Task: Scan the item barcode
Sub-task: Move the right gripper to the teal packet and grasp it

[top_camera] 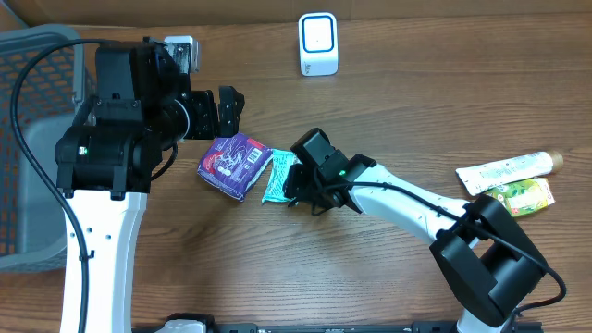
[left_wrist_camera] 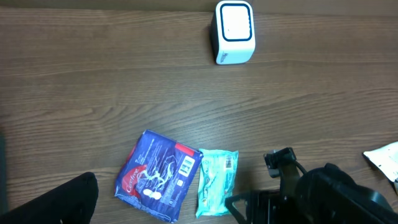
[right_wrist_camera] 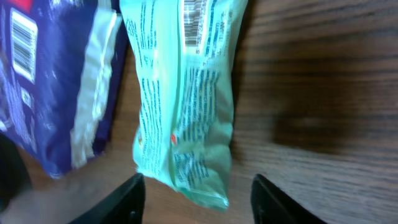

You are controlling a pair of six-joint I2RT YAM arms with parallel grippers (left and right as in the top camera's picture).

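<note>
A teal packet [top_camera: 277, 176] lies on the wooden table, its barcode facing up at the far end [left_wrist_camera: 229, 163]. My right gripper [top_camera: 294, 185] is low at the packet's near end. Its jaws are open and straddle that end [right_wrist_camera: 199, 186], with a gap on each side of the packet [right_wrist_camera: 186, 106]. A purple packet [top_camera: 234, 165] with its own barcode lies right beside the teal one, to its left. The white scanner [top_camera: 318, 43] with a blue ring stands at the table's far edge. My left gripper [top_camera: 228, 109] hovers open above the purple packet [left_wrist_camera: 160, 183], holding nothing.
A grey basket [top_camera: 28, 139] stands at the left edge. At the right lie a white tube [top_camera: 507, 172] and a yellow-green packet [top_camera: 525, 196]. Bare wood separates the packets from the scanner [left_wrist_camera: 234, 31].
</note>
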